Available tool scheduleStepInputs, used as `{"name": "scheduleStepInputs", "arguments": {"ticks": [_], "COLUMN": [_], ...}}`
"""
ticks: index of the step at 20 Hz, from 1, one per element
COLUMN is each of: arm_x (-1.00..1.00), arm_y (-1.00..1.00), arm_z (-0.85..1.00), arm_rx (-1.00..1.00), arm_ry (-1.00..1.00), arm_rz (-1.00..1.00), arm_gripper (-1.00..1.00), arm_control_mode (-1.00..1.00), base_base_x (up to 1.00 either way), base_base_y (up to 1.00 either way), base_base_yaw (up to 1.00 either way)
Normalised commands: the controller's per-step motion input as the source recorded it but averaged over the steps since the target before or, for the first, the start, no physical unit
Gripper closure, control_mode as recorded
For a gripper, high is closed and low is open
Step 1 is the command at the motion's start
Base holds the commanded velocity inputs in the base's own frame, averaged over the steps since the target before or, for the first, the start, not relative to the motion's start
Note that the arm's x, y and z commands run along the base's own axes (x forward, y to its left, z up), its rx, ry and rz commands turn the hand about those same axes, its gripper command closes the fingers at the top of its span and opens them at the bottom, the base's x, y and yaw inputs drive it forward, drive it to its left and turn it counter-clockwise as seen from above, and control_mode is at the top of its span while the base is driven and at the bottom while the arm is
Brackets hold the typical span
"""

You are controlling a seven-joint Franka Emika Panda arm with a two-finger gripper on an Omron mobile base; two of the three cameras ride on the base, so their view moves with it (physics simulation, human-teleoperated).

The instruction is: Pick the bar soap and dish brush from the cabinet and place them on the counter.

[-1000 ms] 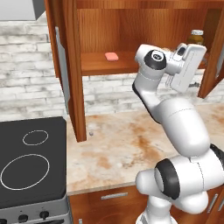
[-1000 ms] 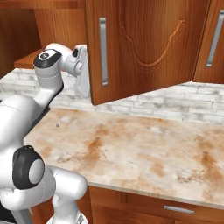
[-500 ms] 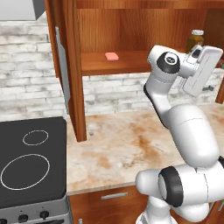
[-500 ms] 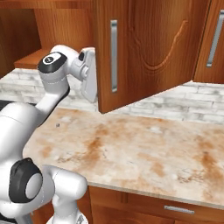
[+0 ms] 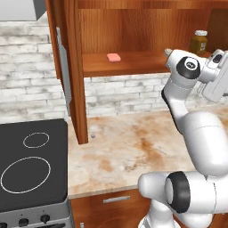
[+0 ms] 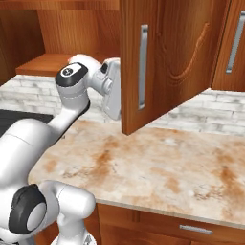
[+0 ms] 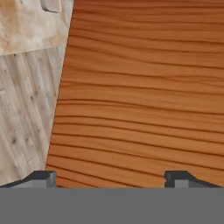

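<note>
The pincer (image 7: 111, 177) stands wide open and empty, its tips close against the inner face of the right cabinet door (image 6: 167, 62). Farther left, the soap (image 5: 114, 57) lies flat on the cabinet (image 5: 147, 31) shelf, well apart from the hand; a jar (image 5: 198, 42) stands at the shelf's right end. I see only the brush's head, just left of my wrist. The counter (image 5: 129, 147) lies below. The soap looks light, stiff and probably slick: best pinched across its narrow sides, low.
</note>
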Motion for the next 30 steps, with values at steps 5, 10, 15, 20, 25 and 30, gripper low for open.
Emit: {"name": "scheduleStepInputs", "arguments": {"ticks": [5, 10, 15, 20, 25, 30], "arm_x": [-0.04, 0.0, 0.01, 0.08, 0.11, 0.03], "arm_y": [-0.6, -0.6, -0.59, -0.54, -0.39, -0.11], "arm_z": [-0.09, -0.09, -0.1, -0.06, -0.04, 0.0], "arm_rx": [0.01, 0.03, 0.04, 0.05, 0.04, 0.02], "arm_ry": [-0.02, 0.0, 0.0, 0.0, 0.0, 0.0], "arm_rz": [-0.01, 0.0, 0.0, 0.0, 0.0, 0.01], "arm_gripper": [-1.0, -1.0, -1.0, -1.0, -1.0, -1.0], "arm_control_mode": [-1.0, -1.0, -1.0, -1.0, -1.0, -1.0], "base_base_x": [0.0, 0.0, 0.0, 0.0, 0.0, 0.0], "base_base_y": [0.0, 0.0, 0.0, 0.0, 0.0, 0.0], "base_base_yaw": [0.0, 0.0, 0.0, 0.0, 0.0, 0.0]}}
